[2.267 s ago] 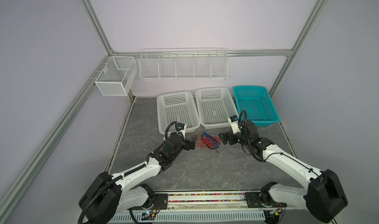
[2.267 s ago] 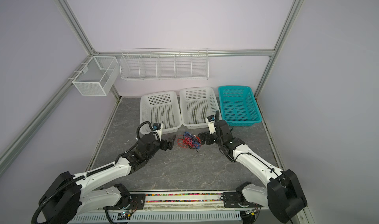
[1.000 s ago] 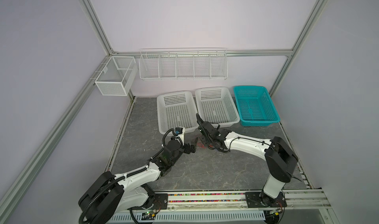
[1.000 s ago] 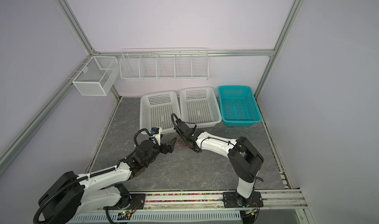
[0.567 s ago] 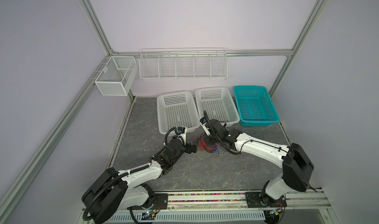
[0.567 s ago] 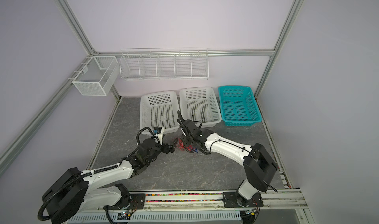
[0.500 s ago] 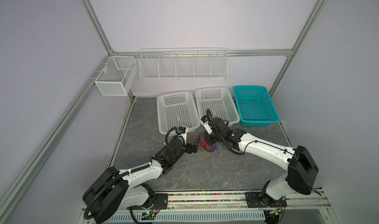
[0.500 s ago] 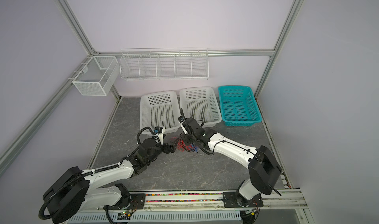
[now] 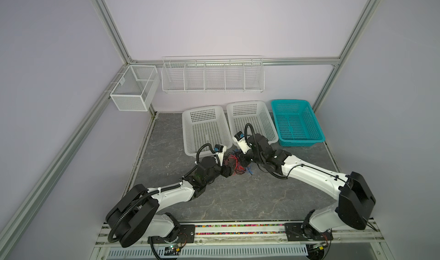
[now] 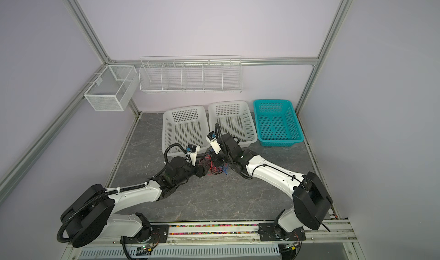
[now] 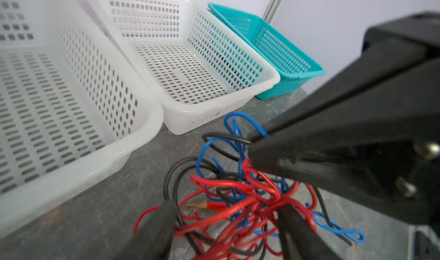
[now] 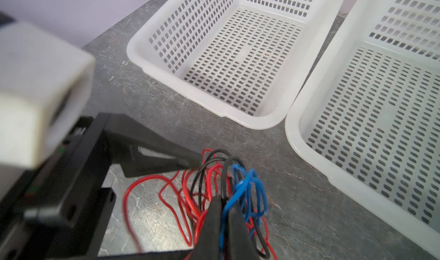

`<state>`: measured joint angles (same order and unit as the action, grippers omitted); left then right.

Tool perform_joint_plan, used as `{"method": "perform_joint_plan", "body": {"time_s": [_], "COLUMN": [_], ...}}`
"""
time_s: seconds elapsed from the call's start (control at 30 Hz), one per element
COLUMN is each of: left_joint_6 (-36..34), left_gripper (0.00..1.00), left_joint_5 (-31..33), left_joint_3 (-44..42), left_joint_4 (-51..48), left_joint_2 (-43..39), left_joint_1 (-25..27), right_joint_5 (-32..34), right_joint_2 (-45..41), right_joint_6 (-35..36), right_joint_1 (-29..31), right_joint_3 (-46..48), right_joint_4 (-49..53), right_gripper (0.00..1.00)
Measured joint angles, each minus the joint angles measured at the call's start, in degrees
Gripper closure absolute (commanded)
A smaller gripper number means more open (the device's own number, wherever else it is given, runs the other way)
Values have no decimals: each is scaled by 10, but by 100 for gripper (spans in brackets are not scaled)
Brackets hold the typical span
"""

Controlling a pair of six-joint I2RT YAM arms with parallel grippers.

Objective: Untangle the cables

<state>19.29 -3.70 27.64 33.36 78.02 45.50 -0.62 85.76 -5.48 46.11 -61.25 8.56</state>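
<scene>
Currently cables (image 12: pixel 247 180) being pinched by right gripper (image 12: pixel 225 206) fingers, lower centre; left gripper (image 11: pixel 226 208) fingers spread astride red loops; tangle risking being tightened if dragged whole.

The right hand (image 12: pixel 223 205) has moved into the cables (image 12: pixel 250 175); the left hand (image 11: pixel 225 206) has narrowed.

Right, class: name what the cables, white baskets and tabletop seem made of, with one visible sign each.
Cables: probably plastic-sheathed wire, smooth and glossy; a bare coppery tip shows. White baskets: moulded plastic, slightly translucent, slotted. Tabletop: matte grey, veined like stone, perhaps laminate.
</scene>
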Motion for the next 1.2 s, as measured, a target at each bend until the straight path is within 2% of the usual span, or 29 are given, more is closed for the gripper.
{"method": "perform_joint_plan", "body": {"time_s": [0.03,0.07,0.1,0.23,0.37,0.5,0.87,1.2], "left_joint_6": [2,5,9,18,23,26,20,-5], "left_gripper": [82,99,100,100,100,100,100,100], "left_joint_5": [-4,-9,-12,-7,9,39,141,152], "left_joint_3": [2,4,8,10,11,12,-7,-9], "left_joint_4": [4,9,11,14,14,-9,-121,-182], "left_joint_2": [4,9,14,25,17,-13,-115,-150], "left_joint_1": [3,4,6,4,9,13,15,17], "right_joint_5": [-3,-4,-5,-15,13,57,119,154], "right_joint_2": [0,0,0,-15,-35,-67,-189,-210], "right_joint_6": [0,-1,-1,-2,-7,-19,-33,-40], "right_joint_1": [0,0,-1,-1,0,-3,-55,-86], "right_joint_3": [2,5,6,14,21,33,66,81], "right_joint_4": [-4,-9,-15,-24,-22,-10,46,116], "right_gripper": [94,94,94,94,94,93,89,93]}}
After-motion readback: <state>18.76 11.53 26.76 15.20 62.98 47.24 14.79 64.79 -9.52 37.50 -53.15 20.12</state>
